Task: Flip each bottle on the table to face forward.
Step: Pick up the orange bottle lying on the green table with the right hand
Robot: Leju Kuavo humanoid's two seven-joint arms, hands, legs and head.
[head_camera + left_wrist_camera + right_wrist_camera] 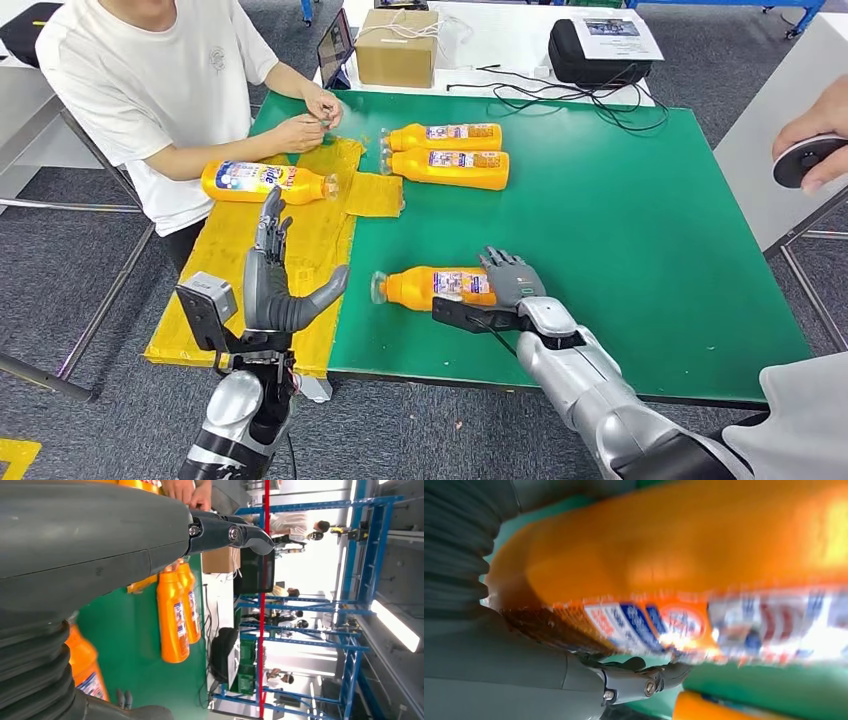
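Right hand (510,285) grips the near bottle (435,288) at its base end, fingers over the top, thumb underneath; bottle lies on its side near the front edge of the green table (640,250), cap pointing toward the left edge. Right wrist view is motion-blurred: orange body and label (684,625) fill it, print unreadable, most fingers hidden behind the bottle. Left hand (272,285) is released, fingers straight and apart, hovering over the yellow cloth (240,270) at the table's left edge, holding nothing. Two more bottles (450,155) lie side by side toward the back edge. A fourth bottle (262,182) lies on the cloth in front of a seated person (160,90), whose hands hold something too small to make out. Another person's hand (815,145) is cut off at the right side. Cardboard box (397,47), black case (595,50) and cables sit on a white table behind; grey carpet floor.
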